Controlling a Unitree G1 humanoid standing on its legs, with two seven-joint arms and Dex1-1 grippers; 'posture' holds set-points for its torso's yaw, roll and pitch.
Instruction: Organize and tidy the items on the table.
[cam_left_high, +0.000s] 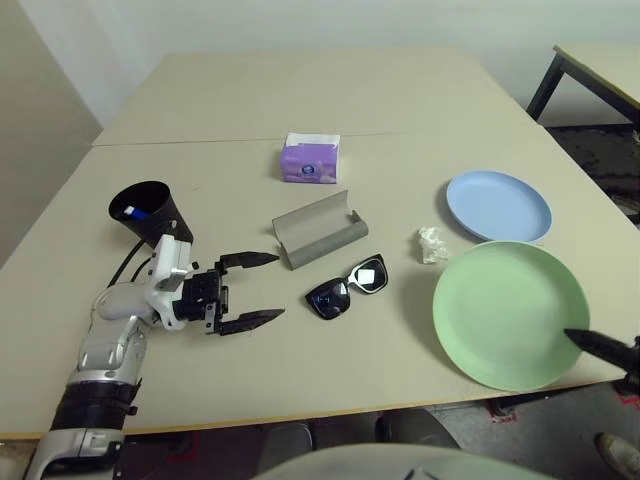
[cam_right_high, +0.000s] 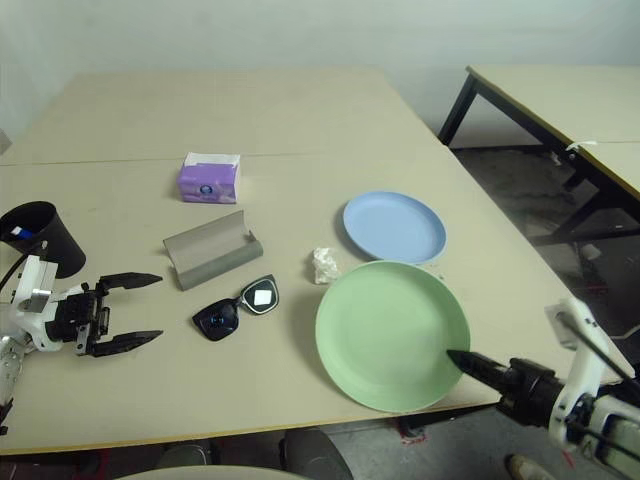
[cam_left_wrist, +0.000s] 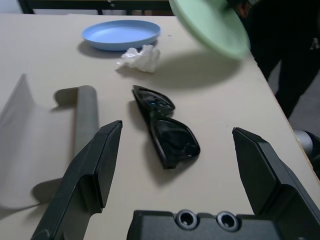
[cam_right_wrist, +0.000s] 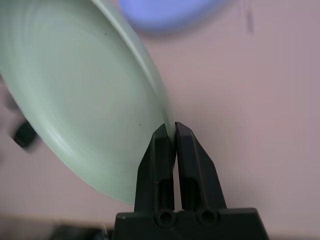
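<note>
Fingers of the right gripper (cam_right_wrist: 169, 129) pinch the green plate's (cam_right_high: 385, 325) rim at the table's (cam_left_high: 300, 370) near right edge, tilting it up. Left gripper (cam_left_high: 262, 288) lies level, fingers spread wide, empty, facing the sunglasses (cam_left_high: 347, 287).

The head's two eye views look forward and down over the desk (cam_left_high: 400, 380). Each wrist camera sits low and close behind its own fingers. All four views share the green plate (cam_right_high: 392, 335) near the desk's front-right edge.
</note>
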